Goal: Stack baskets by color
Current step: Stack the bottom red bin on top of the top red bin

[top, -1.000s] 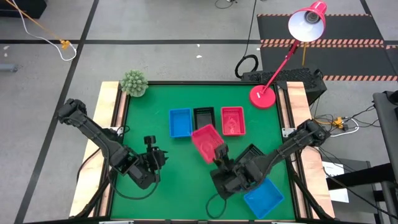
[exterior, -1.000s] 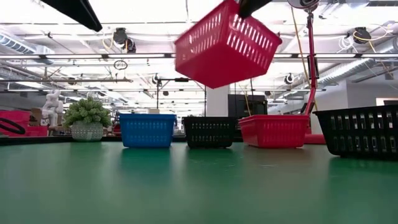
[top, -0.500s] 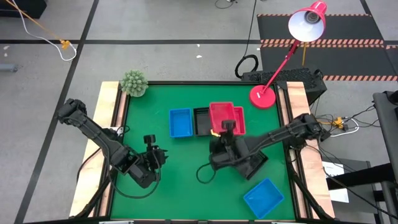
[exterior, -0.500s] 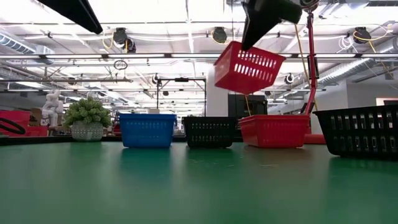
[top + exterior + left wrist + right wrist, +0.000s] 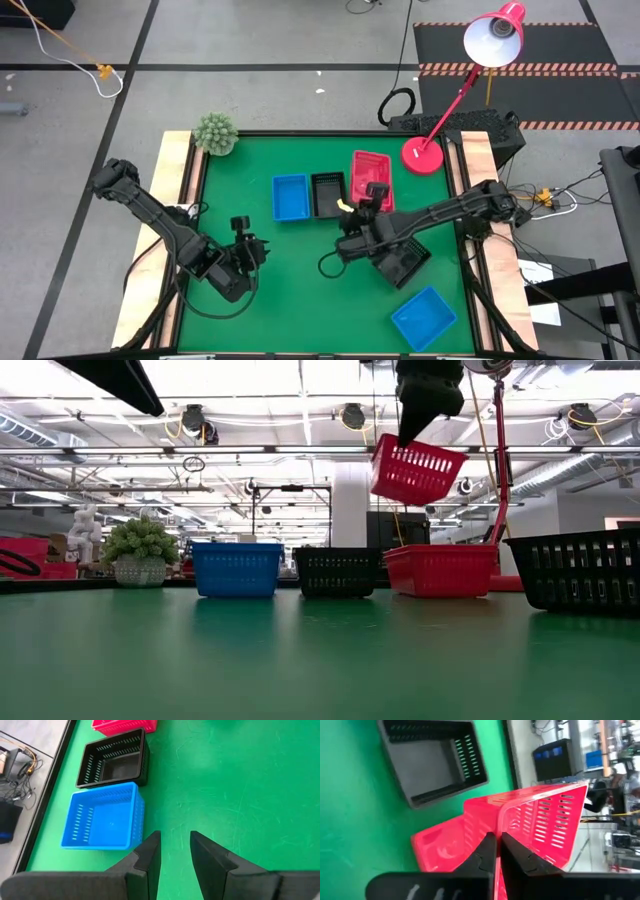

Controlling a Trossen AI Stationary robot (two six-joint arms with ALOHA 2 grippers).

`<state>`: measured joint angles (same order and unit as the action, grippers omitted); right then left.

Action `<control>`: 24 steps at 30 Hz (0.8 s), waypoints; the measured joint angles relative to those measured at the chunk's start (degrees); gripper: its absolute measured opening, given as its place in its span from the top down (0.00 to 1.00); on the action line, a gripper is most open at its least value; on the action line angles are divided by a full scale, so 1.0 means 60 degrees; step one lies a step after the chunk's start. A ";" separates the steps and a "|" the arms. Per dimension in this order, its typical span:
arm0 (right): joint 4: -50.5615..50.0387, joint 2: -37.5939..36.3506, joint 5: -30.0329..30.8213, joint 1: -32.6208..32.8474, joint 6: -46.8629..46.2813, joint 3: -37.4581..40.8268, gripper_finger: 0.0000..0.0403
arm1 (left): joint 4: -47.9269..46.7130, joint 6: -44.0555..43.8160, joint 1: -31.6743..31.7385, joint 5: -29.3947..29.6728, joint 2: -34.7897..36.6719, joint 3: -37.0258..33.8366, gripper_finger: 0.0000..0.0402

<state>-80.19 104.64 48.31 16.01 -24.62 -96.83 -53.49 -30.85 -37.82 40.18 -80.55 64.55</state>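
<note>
A blue basket (image 5: 290,197), a black basket (image 5: 327,193) and a red basket (image 5: 440,570) stand in a row on their bottoms at the far middle of the green table. A second red basket (image 5: 418,470) hangs tilted above the resting red one, with my right gripper (image 5: 372,192) shut on it. Another black basket (image 5: 403,262) rests under my right arm, and another blue basket (image 5: 424,318) sits near the near right corner. My left gripper (image 5: 174,851) hovers open at the near left, holding nothing. My right gripper pinches the top rim of the red basket's near short wall (image 5: 501,817) between its two fingers, one finger on each face of the wall. The fingers slant down from the table's near side. The basket hangs tilted below them, clear of the table and of the resting red basket.
A small potted plant (image 5: 214,133) stands at the far left corner. A red lamp's round base (image 5: 422,156) sits at the far right, close to the red baskets, and its stem (image 5: 498,470) rises just beside the hanging basket. Open green table lies between the arms.
My right gripper has carried the red basket from the table's middle toward the far edge and somewhat right, over the resting red basket. The wrist has rolled, and the basket has turned about and now lines up with the row. It stays lifted.
</note>
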 joint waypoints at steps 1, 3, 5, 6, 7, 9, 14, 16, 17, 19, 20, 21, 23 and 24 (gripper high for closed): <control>0.0052 0.0000 -0.0070 0.0004 0.0082 0.0080 0.99 | 0.0000 0.0021 0.0000 0.0000 0.0000 0.0000 0.74; 0.0121 0.0000 -0.0091 0.0007 0.0287 0.0323 0.99 | 0.0000 0.0063 0.0000 0.0011 0.0000 0.0000 0.74; 0.0118 0.0004 -0.0103 -0.0021 0.0458 0.0625 0.99 | 0.0000 0.0149 0.0000 0.0068 0.0000 0.0000 0.74; 0.0120 0.0004 -0.0108 -0.0051 0.0543 0.0772 0.99 | 0.0000 0.0197 0.0001 0.0104 0.0000 0.0000 0.74; 0.0144 0.0004 -0.0108 -0.0104 0.0639 0.0914 0.99 | 0.0003 0.0240 0.0033 0.0140 0.0000 0.0000 0.74; 0.0291 0.0004 -0.0192 -0.0237 0.0801 0.1192 0.99 | 0.0006 0.0322 0.0130 0.0157 0.0000 0.0000 0.74; 0.0902 0.0007 -0.0913 -0.0622 0.1156 0.1639 0.99 | 0.0007 0.0351 0.0486 0.0168 0.0000 0.0000 0.74; 0.1230 0.0007 -0.1071 -0.0716 0.1365 0.1764 0.99 | 0.0008 0.0353 0.0624 0.0168 0.0000 0.0000 0.74; 0.1379 0.0007 -0.1113 -0.0739 0.1468 0.1821 0.99 | 0.0009 0.0353 0.0678 0.0169 0.0000 0.0000 0.74; 0.1642 0.0007 -0.1159 -0.0739 0.1617 0.1907 0.99 | 0.0011 0.0360 0.0769 0.0166 0.0000 0.0000 0.74; 0.1742 0.0007 -0.1278 -0.0739 0.1731 0.1946 0.99 | 0.0011 0.0364 0.0809 0.0168 0.0000 0.0000 0.74; 0.1842 0.0007 -0.1369 -0.0739 0.1814 0.1994 0.99 | 0.0008 0.0364 0.0831 0.0168 0.0000 0.0000 0.74; 0.1954 0.0009 -0.1503 -0.0734 0.1938 0.2087 0.99 | 0.0007 0.0367 0.0864 0.0164 0.0000 0.0000 0.74; 0.1972 0.0015 -0.1558 -0.0732 0.1976 0.2116 0.99 | 0.0007 0.0367 0.0867 0.0164 0.0000 0.0000 0.74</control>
<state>-68.36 104.73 38.96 11.62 -12.76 -84.14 -53.45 -28.64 -32.62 41.17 -80.55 64.55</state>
